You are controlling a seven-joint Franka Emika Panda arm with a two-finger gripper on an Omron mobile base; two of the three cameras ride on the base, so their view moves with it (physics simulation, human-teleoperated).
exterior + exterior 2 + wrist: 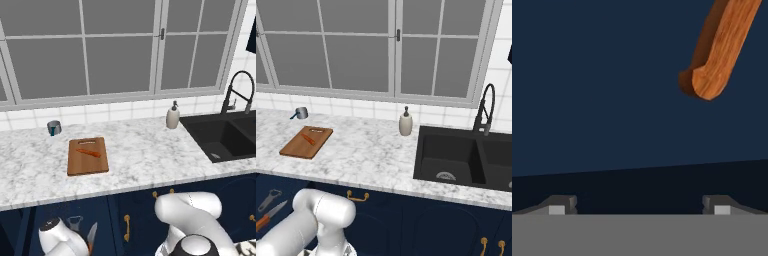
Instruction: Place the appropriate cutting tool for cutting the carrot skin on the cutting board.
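Observation:
The brown cutting board (88, 159) (306, 143) lies on the marble counter at the left, slot handle toward the window. On it rests the small orange carrot (90, 153) (307, 138). Below the counter's front edge, on a dark blue surface, lies the grey peeler (75, 222) (269, 199), and beside it the orange-handled knife (91, 234) (270, 214). My hand is down there too. In the hand view my gripper (639, 207) is open, its fingertips (558, 207) wide apart with nothing between them. The knife's wooden handle (719, 50) shows at the upper right, clear of the fingers.
A small metal cup (54, 127) (301, 113) stands behind the board near the tiled wall. A soap dispenser (173, 116) (405, 123) stands beside the black sink (225, 137) (466, 155) with its tall faucet (483, 112). Dark blue cabinets with brass handles (127, 227) run under the counter.

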